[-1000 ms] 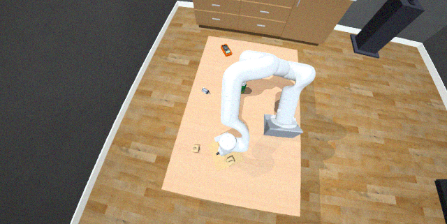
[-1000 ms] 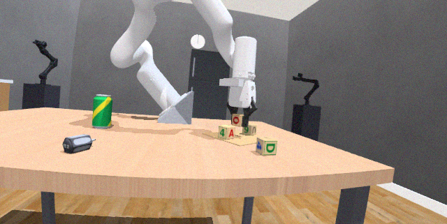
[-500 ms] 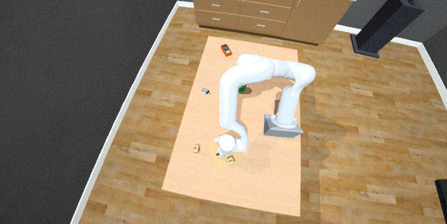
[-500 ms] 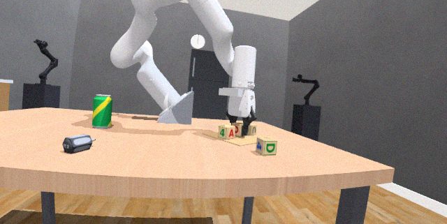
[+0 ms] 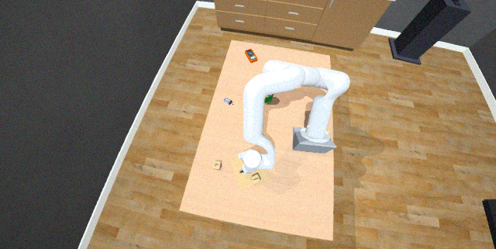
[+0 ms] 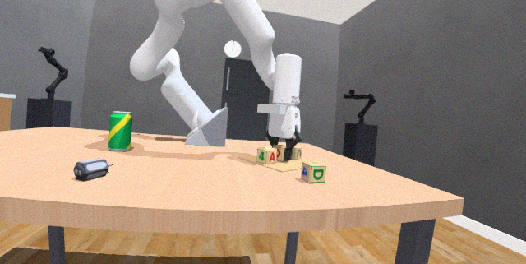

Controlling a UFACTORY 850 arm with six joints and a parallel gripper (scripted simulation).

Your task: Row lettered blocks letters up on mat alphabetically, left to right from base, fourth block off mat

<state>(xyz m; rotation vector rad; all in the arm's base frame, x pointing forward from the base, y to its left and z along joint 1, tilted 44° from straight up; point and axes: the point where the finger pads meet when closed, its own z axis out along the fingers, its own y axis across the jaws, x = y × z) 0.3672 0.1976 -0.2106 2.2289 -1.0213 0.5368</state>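
Observation:
My gripper (image 6: 282, 150) (image 5: 242, 171) is low over the thin tan mat (image 6: 288, 167) (image 5: 245, 182) and shut on a wooden block (image 6: 280, 153) with a red letter on its side. The held block sits at mat level between two others. To its left in the exterior view is the block showing 4 and a red A (image 6: 267, 155). To its right is a third block (image 6: 297, 152) (image 5: 256, 177). The three stand close in a row. A fourth block with a green D on its side (image 6: 314, 173) (image 5: 217, 164) lies on the table off the mat. My wrist hides some of the row's top faces from above.
A green and yellow can (image 6: 120, 131) (image 5: 268, 99) stands near the arm's middle. A small grey motor-like part (image 6: 91, 169) (image 5: 229, 102) and an orange device (image 5: 251, 55) lie farther off. My base (image 5: 313, 140) (image 6: 207, 130) is at the table's right edge.

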